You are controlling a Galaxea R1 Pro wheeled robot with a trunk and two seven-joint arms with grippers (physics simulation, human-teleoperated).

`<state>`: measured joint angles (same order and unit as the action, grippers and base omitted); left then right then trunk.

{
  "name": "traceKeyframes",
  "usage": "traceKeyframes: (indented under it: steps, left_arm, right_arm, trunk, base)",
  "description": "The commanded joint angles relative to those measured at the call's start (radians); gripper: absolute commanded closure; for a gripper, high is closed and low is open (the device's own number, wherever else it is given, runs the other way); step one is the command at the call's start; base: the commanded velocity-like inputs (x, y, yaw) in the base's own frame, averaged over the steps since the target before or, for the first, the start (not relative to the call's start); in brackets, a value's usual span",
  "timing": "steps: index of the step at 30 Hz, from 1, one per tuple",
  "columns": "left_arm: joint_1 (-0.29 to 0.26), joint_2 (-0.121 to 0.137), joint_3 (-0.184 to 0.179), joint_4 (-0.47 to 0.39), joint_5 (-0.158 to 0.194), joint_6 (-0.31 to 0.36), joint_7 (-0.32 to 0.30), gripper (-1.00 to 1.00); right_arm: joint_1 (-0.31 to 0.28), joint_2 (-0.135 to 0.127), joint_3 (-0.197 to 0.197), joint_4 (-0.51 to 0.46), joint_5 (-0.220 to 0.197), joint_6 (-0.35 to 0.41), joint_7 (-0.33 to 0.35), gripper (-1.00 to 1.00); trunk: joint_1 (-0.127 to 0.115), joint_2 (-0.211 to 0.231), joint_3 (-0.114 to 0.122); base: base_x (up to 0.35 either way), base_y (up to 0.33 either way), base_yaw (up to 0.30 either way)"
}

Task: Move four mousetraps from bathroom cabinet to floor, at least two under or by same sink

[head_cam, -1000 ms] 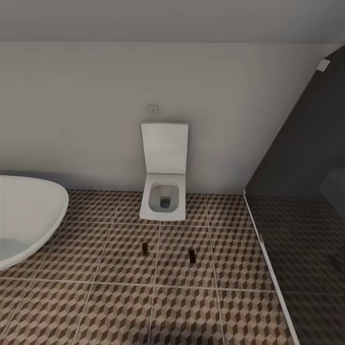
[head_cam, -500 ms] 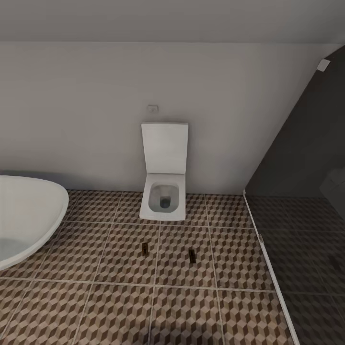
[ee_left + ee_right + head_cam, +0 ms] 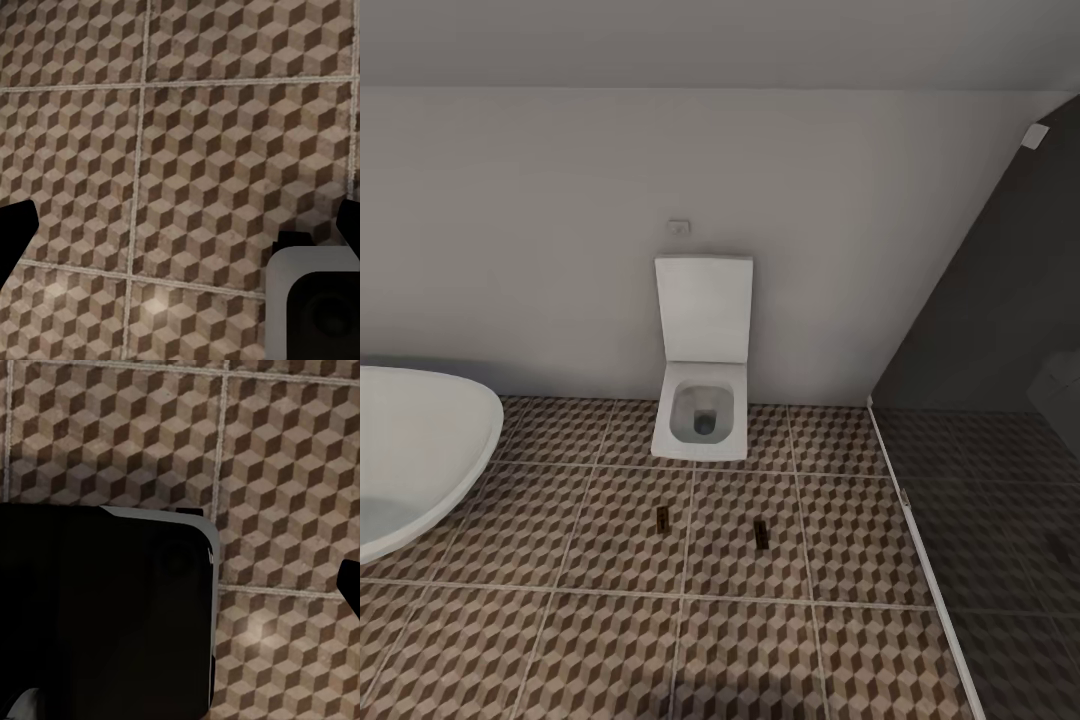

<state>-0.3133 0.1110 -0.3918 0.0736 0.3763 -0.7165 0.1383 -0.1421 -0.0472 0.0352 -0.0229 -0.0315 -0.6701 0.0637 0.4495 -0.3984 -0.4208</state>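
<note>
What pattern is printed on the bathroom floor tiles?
A brown-and-beige 3D cube pattern with light grout lines on the bathroom floor, clearest in the left wrist view.

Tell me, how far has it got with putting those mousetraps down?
Two mousetraps already lie on the bathroom floor, in front of the toilet. Neither wrist view shows a trap being carried. Two more remain unseen, and no sink is identifiable beside the placed pair.

Brown-and-beige cube-patterned bathroom floor (image 3: 610, 640), white toilet (image 3: 702, 400), white bathtub (image 3: 420, 440), dark grey partition (image 3: 1000, 300)
</note>
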Motion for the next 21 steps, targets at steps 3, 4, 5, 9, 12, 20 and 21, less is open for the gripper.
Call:
traceKeyframes:
  steps: [3, 4, 5, 9, 12, 20, 21]
  left_arm:
    - [-0.001, -0.001, -0.009, 0.003, 0.003, -0.004, 0.004, -1.0]
    - [-0.001, -0.001, -0.009, 0.003, 0.003, -0.004, 0.004, -1.0]
    - [-0.001, -0.001, -0.009, 0.003, 0.003, -0.004, 0.004, -1.0]
    - [-0.001, -0.001, -0.009, 0.003, 0.003, -0.004, 0.004, -1.0]
    - [-0.001, -0.001, -0.009, 0.003, 0.003, -0.004, 0.004, -1.0]
    - [-0.001, -0.001, -0.009, 0.003, 0.003, -0.004, 0.004, -1.0]
    - [-0.001, -0.001, -0.009, 0.003, 0.003, -0.004, 0.004, -1.0]
  right_arm:
    - [-0.001, 0.0, 0.003, 0.001, -0.004, -0.003, 0.004, -1.0]
    - [-0.001, 0.0, 0.003, 0.001, -0.004, -0.003, 0.004, -1.0]
    - [-0.001, 0.0, 0.003, 0.001, -0.004, -0.003, 0.004, -1.0]
    - [-0.001, 0.0, 0.002, 0.001, -0.004, -0.003, 0.004, -1.0]
    - [-0.001, 0.0, 0.003, 0.001, -0.004, -0.003, 0.004, -1.0]
    - [-0.001, 0.0, 0.003, 0.001, -0.004, -0.003, 0.004, -1.0]
    - [-0.001, 0.0, 0.003, 0.001, -0.004, -0.003, 0.004, -1.0]
  trunk:
    - [0.0, -0.002, -0.001]
    - [0.0, -0.002, -0.001]
    - [0.0, -0.002, -0.001]
    - [0.0, -0.002, -0.001]
    - [0.0, -0.002, -0.001]
    - [0.0, -0.002, -0.001]
    - [0.0, -0.002, -0.001]
  base:
    - [0.0, 0.0, 0.0]
    - [0.0, 0.0, 0.0]
    - [0.0, 0.0, 0.0]
    - [0.0, 0.0, 0.0]
    - [0.0, 0.0, 0.0]
    - [0.0, 0.0, 0.0]
    - [0.0, 0.0, 0.0]
